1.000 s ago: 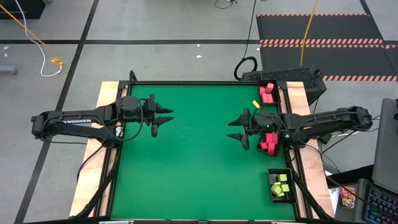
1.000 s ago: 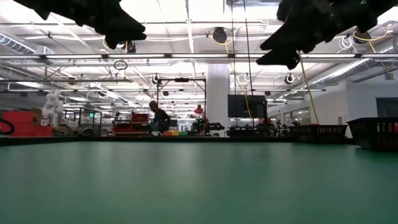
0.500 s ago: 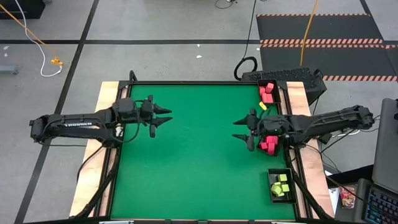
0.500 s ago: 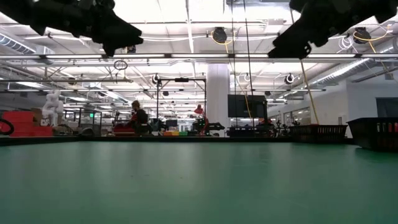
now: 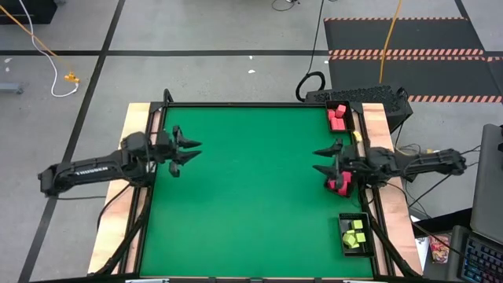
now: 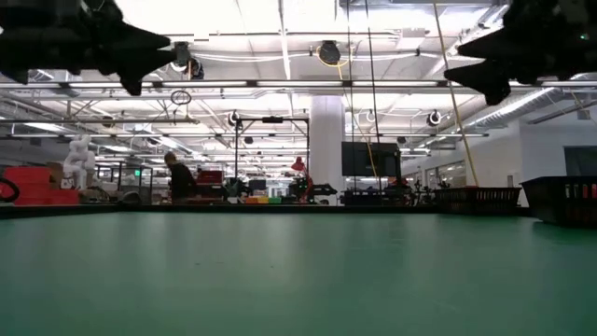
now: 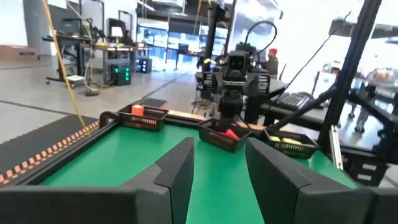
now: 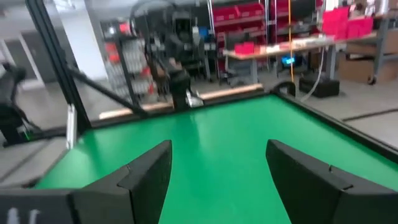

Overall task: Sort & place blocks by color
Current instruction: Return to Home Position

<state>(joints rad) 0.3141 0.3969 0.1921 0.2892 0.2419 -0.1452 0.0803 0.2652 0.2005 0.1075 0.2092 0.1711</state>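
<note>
Both grippers hang open and hold nothing, raised above the green table. In the high view my left gripper [image 5: 191, 152] is near the table's left edge and my right gripper [image 5: 316, 160] near its right edge. Pink-red blocks [image 5: 338, 117] lie in a black tray at the far right corner. More pink-red blocks [image 5: 340, 184] lie in a middle tray, partly under my right arm. Yellow-green blocks [image 5: 355, 234] fill the near right tray. The left wrist view, past the left gripper [image 7: 219, 149], shows all three trays. The right wrist view, past the right gripper [image 8: 219, 149], shows empty table and the lab beyond.
The three black trays [image 5: 354, 244] line the table's right edge. The green mat [image 5: 251, 189] between the arms carries no loose blocks. Wooden strips border the table left and right. In the low view a person [image 6: 177, 177] is far behind the table.
Both arms have drawn back from the table's middle: my left gripper toward the left edge, my right gripper toward the right edge, over the middle tray. Both stay open. The person in the background has walked leftward.
</note>
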